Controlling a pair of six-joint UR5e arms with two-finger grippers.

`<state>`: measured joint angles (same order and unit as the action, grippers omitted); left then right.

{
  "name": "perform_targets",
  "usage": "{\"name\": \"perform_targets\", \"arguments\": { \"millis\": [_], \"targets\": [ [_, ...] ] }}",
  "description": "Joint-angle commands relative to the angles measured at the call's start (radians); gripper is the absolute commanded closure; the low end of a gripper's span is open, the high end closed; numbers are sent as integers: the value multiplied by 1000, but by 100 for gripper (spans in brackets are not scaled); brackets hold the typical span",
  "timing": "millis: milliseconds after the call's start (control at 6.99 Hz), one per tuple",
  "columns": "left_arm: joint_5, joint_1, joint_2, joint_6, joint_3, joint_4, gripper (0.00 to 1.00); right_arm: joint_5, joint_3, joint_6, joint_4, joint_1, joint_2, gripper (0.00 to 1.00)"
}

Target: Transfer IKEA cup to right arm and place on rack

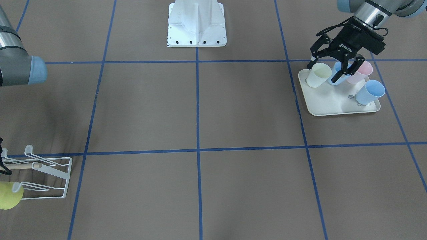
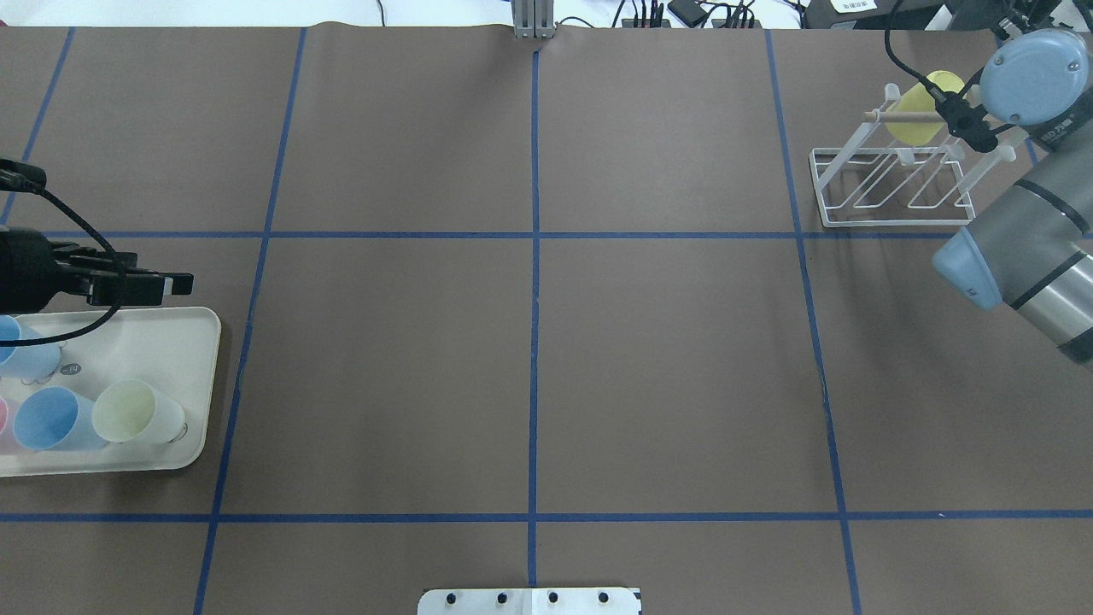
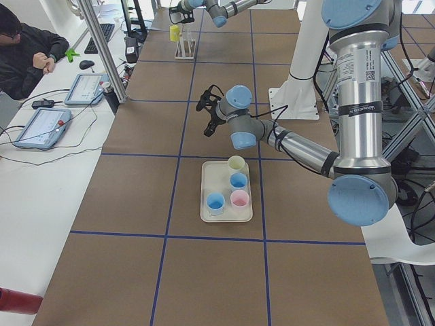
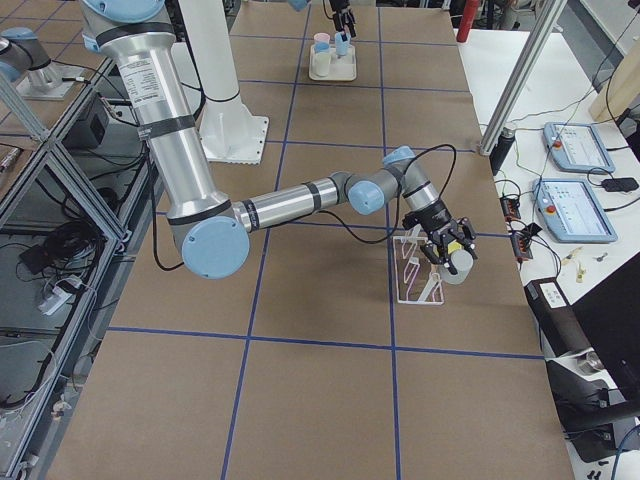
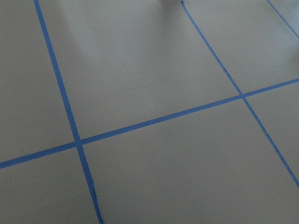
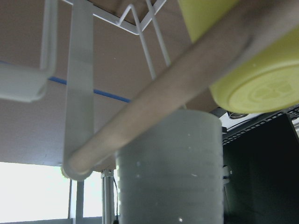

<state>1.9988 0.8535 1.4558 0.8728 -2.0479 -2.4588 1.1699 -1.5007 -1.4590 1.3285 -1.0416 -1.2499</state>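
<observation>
Looking across the table, we find the yellow IKEA cup (image 2: 918,111) at the end of the rack (image 2: 892,188) away from the robot, tilted beside the wooden dowel (image 6: 154,102). The right gripper (image 4: 448,255) sits right against it, but we cannot tell whether its fingers clasp the cup or stand clear, nor whether a prong carries it. The left gripper (image 1: 328,68) hovers above the cream tray (image 1: 333,108), jaws spread wide, holding nothing. On that tray sit 4 cups: 1 cream cup (image 1: 318,76), 1 pink cup (image 1: 363,70) and 2 blue cups (image 1: 370,91).
</observation>
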Motion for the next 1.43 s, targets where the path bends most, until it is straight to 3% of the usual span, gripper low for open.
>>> {"name": "perform_targets", "arguments": {
  "millis": [0,572,858,1001,1144,1287],
  "targets": [
    [0,1,0,0,0,0,0,-31,14,2,0,17,0,100],
    [0,-1,0,0,2,0,0,-53,25,8,0,29,1,99],
    [0,-1,0,0,2,0,0,-55,19,96,-2,31,0,43],
    [0,-1,0,0,2,0,0,-59,19,120,-2,34,0,21],
    [0,-1,0,0,0,0,0,-68,19,121,-2,34,-2,12],
    [0,-1,0,0,2,0,0,-73,19,120,-2,34,-2,12]
  ]
}}
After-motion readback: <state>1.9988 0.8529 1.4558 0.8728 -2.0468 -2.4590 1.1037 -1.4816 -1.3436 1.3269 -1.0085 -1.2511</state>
